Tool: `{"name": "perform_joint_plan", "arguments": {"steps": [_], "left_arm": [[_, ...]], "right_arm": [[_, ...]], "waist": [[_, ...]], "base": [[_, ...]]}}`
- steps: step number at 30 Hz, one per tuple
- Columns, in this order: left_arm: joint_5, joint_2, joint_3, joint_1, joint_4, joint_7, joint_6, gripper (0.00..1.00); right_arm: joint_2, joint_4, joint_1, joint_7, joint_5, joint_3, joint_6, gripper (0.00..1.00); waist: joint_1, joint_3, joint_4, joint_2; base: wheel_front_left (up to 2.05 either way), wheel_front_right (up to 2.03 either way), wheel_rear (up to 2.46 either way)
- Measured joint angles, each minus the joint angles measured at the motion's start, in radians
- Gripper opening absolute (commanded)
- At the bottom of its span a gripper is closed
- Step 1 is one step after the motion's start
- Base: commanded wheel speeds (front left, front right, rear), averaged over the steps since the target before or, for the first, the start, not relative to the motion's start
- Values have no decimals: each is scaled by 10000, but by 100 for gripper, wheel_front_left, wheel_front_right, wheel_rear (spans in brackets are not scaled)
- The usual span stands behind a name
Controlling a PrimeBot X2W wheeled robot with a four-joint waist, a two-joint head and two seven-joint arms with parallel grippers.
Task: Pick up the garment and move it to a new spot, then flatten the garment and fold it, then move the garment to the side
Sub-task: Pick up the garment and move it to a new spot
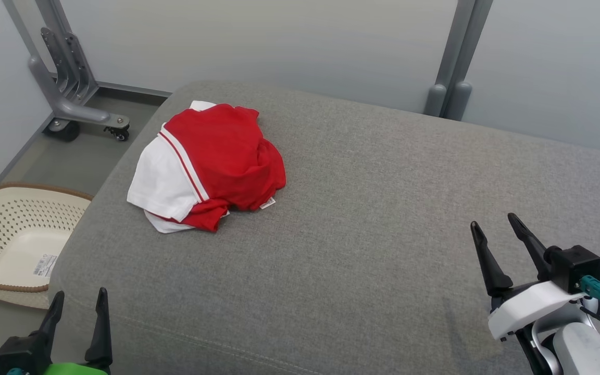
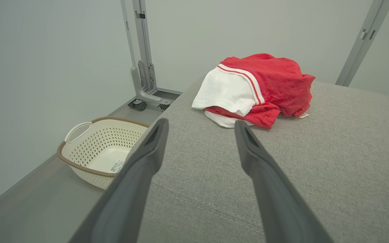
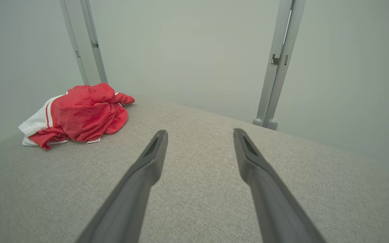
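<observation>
A crumpled red-and-white shirt (image 1: pixel 211 161) lies in a loose heap on the grey fabric cushion (image 1: pixel 383 219), close to its far left corner and just inside its left edge. The red cloth sits on top and to the right of the heap, and a white part edged with red stripes faces the left edge. A small white label pokes out at the near right of the heap. In the left wrist view the shirt (image 2: pixel 265 84) is ahead and slightly right of the fingers, and in the right wrist view the shirt (image 3: pixel 79 116) is far off to the left.

The left gripper (image 1: pixel 80 295) hangs over the near left corner of the cushion, its two dark fingers spread apart and holding nothing. The left wrist view of that gripper (image 2: pixel 201 123) shows a wide gap between the fingers. The right gripper (image 1: pixel 494 221) is above the near right part of the cushion, well apart from the shirt. Its fingers are also parted and empty, as the right wrist view of it (image 3: pixel 200 132) shows.

On the floor (image 1: pixel 65 156) beside the left edge stands a cream perforated basket (image 1: pixel 13 224) with a brown rim. Beyond it is a grey metal frame (image 1: pixel 71 88) on casters.
</observation>
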Motion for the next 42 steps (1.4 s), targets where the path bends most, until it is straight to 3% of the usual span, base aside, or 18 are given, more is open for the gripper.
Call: {"name": "perform_joint_plan", "arguments": {"steps": [4, 8, 19, 21, 23, 25, 33, 42], "left_arm": [[-159, 25, -326, -189, 288, 6, -98, 100], [-1110, 21, -364, -1193, 431, 982, -173, 100], [-3678, 713, 487, -4681, 1055, 5892, -238, 100], [-3818, 1012, 660, -5133, 1139, 6596, -157, 100], [-4224, 1509, 1080, -5765, 1344, 7653, 207, 100], [-4372, 1632, 1133, -5998, 1565, 8224, 341, 100], [-4266, 2088, 1137, -6094, 2232, 9438, 755, 100], [-4115, 2366, 1007, -6508, 2416, 9906, 986, 100]], "right_arm": [[-84, -138, -2, 0, -59, -82, 2, 100], [-278, -334, -171, 0, -196, -81, 12, 100], [-479, -903, -1471, -17, -529, 240, 100, 100], [-472, -970, -1752, -19, -556, 299, 100, 100], [-405, -1051, -2193, -27, -585, 382, 102, 100], [-324, -1062, -2462, -27, -583, 389, 102, 100], [-92, -734, -2635, -27, -562, 399, 104, 100], [-150, -571, -2537, -27, -504, 92, 104, 100]], "waist": [[0, 202, -61, 0], [0, 556, -124, 0], [0, 1747, -518, 0], [0, 1990, -672, 0], [0, 2317, -985, 0], [2, 2502, -1243, 0], [2, 2943, -2412, 0], [2, 2981, -3224, 0]], "base": [[0, 0, 0], [0, 0, 0], [0, 0, 0], [0, 0, 0], [0, 0, 0], [0, 0, 0], [0, 0, 0], [0, 0, 0]]}}
